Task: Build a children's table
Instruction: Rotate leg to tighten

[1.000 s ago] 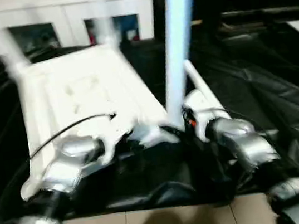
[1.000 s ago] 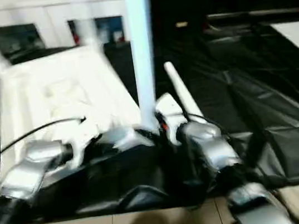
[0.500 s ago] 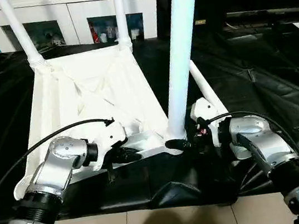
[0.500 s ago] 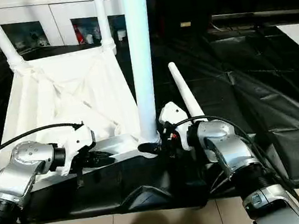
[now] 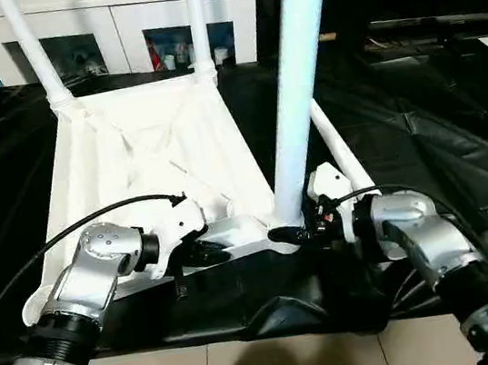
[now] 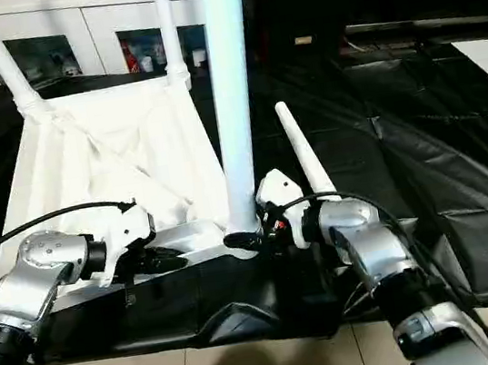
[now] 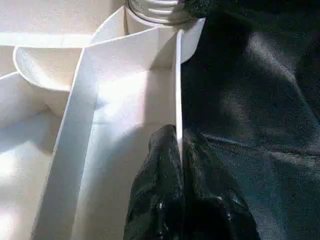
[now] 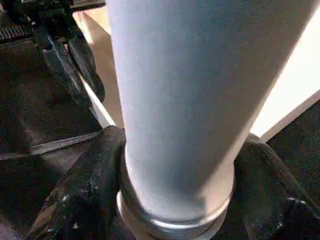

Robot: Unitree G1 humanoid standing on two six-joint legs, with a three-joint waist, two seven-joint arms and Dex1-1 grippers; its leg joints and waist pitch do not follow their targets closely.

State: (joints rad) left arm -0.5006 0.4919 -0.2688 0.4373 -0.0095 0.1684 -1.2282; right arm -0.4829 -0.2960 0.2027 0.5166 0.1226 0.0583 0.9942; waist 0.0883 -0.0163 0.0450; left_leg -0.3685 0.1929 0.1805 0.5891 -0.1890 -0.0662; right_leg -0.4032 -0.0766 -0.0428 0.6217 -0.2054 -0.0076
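Upside down on the black-sheeted work table [image 5: 422, 147], tabletop [image 5: 144, 161] is pinched at its near rim by my left gripper [image 7: 178, 150]; my right gripper [image 8: 175, 200] clamps the leg [image 5: 299, 91] at its socket. Tilting it could jam the joint.

Near right leg [image 5: 299, 91]: leans slightly more to the right at its top than half a second ago; base remains in the near right corner socket.
Right tool [image 5: 299, 232]: clamped around that leg's base; wrist and forearm have shifted a little to the left and farther in.
Left tool [image 5: 202, 255]: no change noted; pinched on the near rim of the tabletop [image 5: 144, 161].
Head camera: blurred a second ago, steady now.
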